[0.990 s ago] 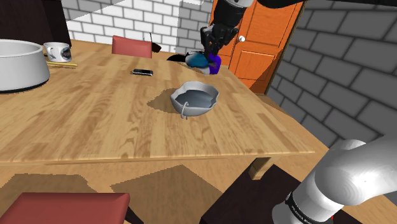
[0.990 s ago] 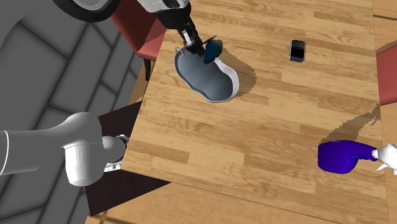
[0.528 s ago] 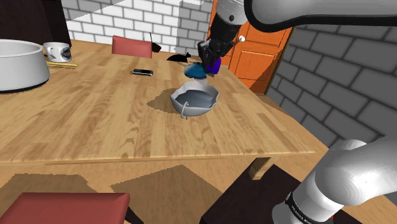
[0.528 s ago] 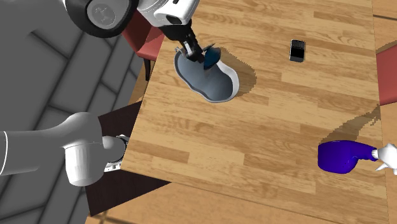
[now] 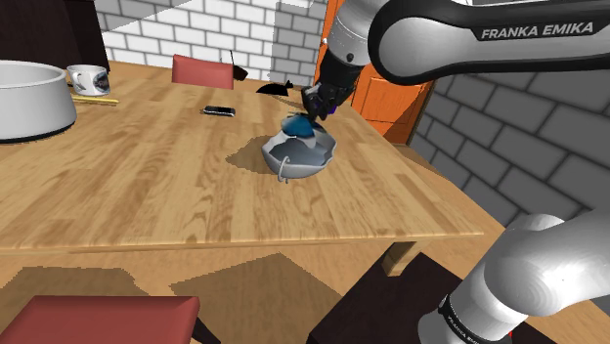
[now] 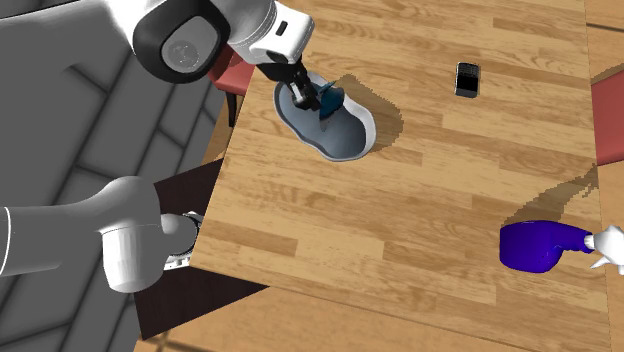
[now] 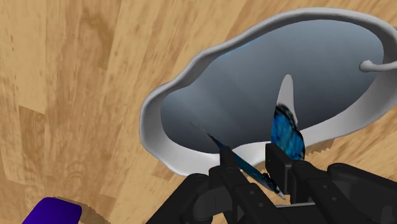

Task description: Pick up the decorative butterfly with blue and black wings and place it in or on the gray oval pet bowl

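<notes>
The butterfly point(image 5: 298, 125), with blue wings edged in black, hangs just over the grey pet bowl point(image 5: 271, 150) on the wooden table. My gripper point(image 5: 313, 107) is shut on it from above. In the second exterior view the gripper point(image 6: 310, 97) and butterfly point(image 6: 329, 100) sit over the bowl's point(image 6: 362, 136) end nearest the table edge. In the wrist view the gripper point(image 7: 254, 170) clasps the butterfly point(image 7: 287, 135) at its body. The wings spread over the bowl's hollow, inside the rim point(image 7: 151, 122).
A black phone point(image 5: 218, 110) lies beyond the bowl. A big white basin point(image 5: 29, 98) and a mug point(image 5: 88, 78) stand at the shoulder view's left. A purple object point(image 6: 540, 246) rests far across the table. Red chairs point(image 5: 202, 70) and an orange door point(image 5: 391, 93) lie behind.
My gripper has come down and toward the shoulder view's left with the butterfly, from behind the bowl to just over its hollow. The bowl has not moved.
</notes>
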`<state>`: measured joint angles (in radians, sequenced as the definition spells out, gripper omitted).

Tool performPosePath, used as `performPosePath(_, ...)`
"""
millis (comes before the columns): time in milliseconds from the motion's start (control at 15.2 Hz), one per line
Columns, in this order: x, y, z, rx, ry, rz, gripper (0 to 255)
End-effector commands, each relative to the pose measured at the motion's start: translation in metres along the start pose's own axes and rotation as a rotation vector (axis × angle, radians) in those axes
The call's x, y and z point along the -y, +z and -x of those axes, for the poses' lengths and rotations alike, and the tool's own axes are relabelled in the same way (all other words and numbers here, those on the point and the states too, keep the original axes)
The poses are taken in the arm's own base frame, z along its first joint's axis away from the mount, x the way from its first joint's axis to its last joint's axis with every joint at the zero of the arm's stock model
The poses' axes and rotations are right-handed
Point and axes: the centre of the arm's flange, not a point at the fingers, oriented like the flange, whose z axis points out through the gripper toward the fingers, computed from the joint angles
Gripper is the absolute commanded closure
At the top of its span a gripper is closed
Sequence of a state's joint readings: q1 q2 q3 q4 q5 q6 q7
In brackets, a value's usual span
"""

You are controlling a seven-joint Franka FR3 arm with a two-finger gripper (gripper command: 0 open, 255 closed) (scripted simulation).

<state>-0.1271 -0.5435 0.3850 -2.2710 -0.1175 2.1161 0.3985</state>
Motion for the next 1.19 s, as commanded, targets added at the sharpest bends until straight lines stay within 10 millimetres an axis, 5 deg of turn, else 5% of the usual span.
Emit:
performPosePath(0,0.001,0.002,0.001,-0.001,0.000,0.000,255)
performPosePath(396,0.001,0.002,0.001,-0.001,0.000,0.000,255)
performPosePath(462,0.001,0.002,0.001,-0.001,0.000,0.000,0)
performPosePath(792,0.001,0.002,0.001,-0.001,0.000,0.000,0)
performPosePath(1122,0.001,-0.048,0.001,-0.001,0.000,0.000,0)
